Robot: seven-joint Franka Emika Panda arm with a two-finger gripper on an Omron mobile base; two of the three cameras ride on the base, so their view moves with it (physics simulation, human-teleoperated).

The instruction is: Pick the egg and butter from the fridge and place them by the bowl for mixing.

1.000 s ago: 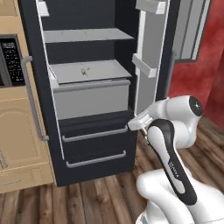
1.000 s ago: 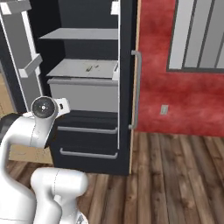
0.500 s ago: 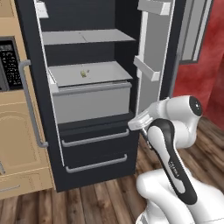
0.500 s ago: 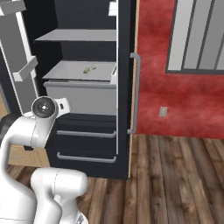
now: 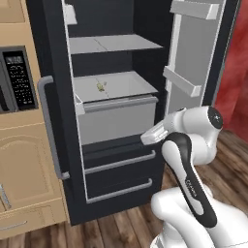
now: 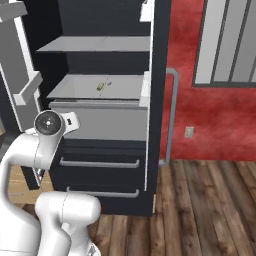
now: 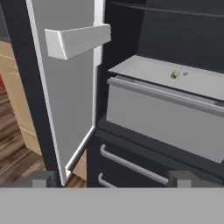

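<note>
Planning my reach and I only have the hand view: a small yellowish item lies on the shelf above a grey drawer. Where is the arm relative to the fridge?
Observer: In the left base view the arm is folded up, its wrist in front of the grey drawer, apparently outside the fridge.
Operator: What is left of the fridge?
Observer: A microwave set in tan cabinets.
Operator: And on its right?
Observer: The right base view shows a red wall with a window.
</note>
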